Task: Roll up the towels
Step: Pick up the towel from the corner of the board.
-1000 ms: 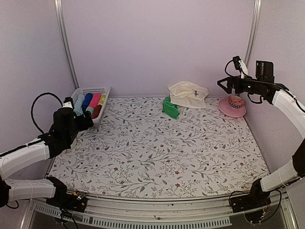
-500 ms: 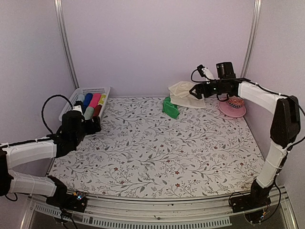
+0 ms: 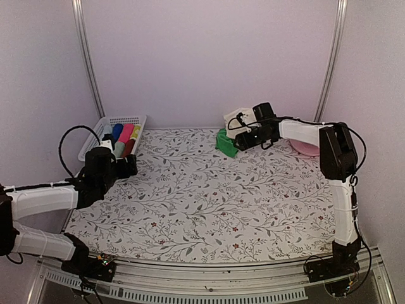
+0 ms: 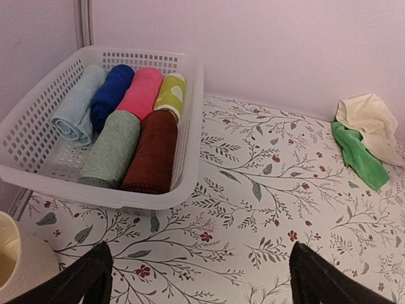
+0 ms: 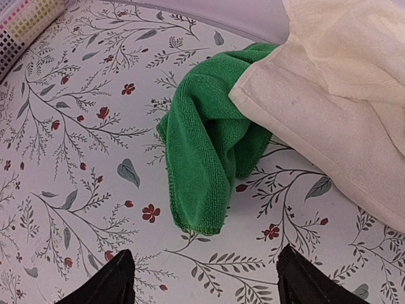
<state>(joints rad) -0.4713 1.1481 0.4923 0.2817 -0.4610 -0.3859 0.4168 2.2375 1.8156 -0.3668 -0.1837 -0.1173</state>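
the right tool [image 5: 204, 288] hangs low over the worktop [image 5: 69, 164], its two fingers spread wide with nothing between them. just ahead of it lies the green towel [image 5: 209, 145], crumpled in a loose fold, not rolled. its hemmed lower edge is the part nearest the tool, with a strip of bare worktop between that hem and the fingertips. ahead and to the right of the tool, the cream towel [image 5: 342, 82] lies in a heap, also unrolled. its folded edge rests on top of the green towel's far right side, so the two overlap there. to the tool's left the patterned worktop is open. in the top view both towels sit close to the back wall [image 3: 209, 57], leaving little room behind them. a pink dish [image 3: 310, 149] shows partly past the right arm.

the left tool [image 4: 201, 285] is well apart from the towels, at the other side of the worktop, fingers wide open and holding nothing. ahead and to its left stands a white basket [image 4: 190, 126] against the wall, its near rim close to the tool. the basket holds six rolls [image 4: 152, 152] in two rows. between this tool and the towels, far ahead to its right, the worktop is open.
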